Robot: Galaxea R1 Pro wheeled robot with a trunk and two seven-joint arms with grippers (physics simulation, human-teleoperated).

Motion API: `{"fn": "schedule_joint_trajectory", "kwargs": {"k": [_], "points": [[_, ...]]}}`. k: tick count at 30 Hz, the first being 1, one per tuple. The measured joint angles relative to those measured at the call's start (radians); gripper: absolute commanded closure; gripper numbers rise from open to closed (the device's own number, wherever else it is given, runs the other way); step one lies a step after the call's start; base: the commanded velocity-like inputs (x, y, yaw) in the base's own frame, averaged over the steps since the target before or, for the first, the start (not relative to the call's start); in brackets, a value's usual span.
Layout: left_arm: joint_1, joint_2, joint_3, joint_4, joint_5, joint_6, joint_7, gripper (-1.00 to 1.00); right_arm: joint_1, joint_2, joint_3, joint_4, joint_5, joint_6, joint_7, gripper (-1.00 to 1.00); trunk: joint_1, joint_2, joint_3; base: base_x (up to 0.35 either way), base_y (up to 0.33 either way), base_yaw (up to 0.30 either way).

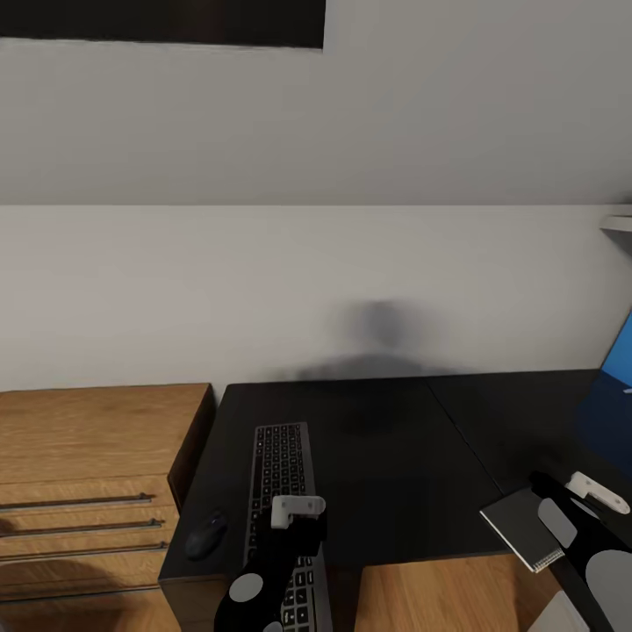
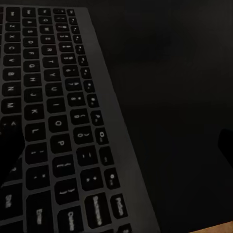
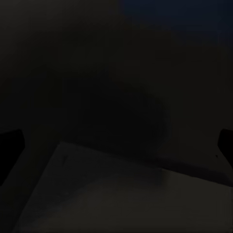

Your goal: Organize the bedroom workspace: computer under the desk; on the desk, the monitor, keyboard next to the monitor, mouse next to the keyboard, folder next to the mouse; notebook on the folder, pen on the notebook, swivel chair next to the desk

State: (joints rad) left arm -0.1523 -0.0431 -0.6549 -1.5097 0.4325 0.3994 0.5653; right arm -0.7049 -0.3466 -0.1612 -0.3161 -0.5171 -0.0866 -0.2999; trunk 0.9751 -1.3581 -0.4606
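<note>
The keyboard (image 1: 283,491) lies lengthwise on the glossy black table (image 1: 386,456), with the mouse (image 1: 206,534) just beside it at 9 o'clock, so those two look placed. The grey notebook (image 1: 524,529) sits at the table's front edge toward 4 o'clock, not yet stacked; a blue shape (image 1: 620,355) at 3 o'clock is the monitor's screen. The left hand (image 1: 297,511) hovers over the keyboard, fingers apart and empty; the right hand (image 1: 599,493) hangs spread above the notebook. A wooden dresser (image 1: 88,474) abuts the table under a sloped white wall (image 1: 263,281).
</note>
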Motion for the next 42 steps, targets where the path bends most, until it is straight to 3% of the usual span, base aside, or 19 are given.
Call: {"fn": "schedule_joint_trajectory", "kwargs": {"k": [14,18,42], "points": [[0.000,0.000,0.000,0.000,-0.001,0.000,0.007,-1.00,0.000,0.000,0.000,0.000,0.001,0.000,0.000,-1.00,0.054,-0.098,-0.044,0.000,0.000,0.000],[0.000,0.000,0.000,0.000,-0.001,-0.001,0.029,-1.00,-0.001,0.000,0.006,-0.004,0.018,0.000,-0.002,-1.00,0.069,-0.126,-0.056,0.000,0.000,0.000],[0.000,0.001,-0.004,0.002,0.002,0.000,0.055,-1.00,-0.001,0.002,0.006,-0.005,0.019,0.000,-0.002,-1.00,0.069,-0.126,-0.056,0.000,0.000,0.000]]}}
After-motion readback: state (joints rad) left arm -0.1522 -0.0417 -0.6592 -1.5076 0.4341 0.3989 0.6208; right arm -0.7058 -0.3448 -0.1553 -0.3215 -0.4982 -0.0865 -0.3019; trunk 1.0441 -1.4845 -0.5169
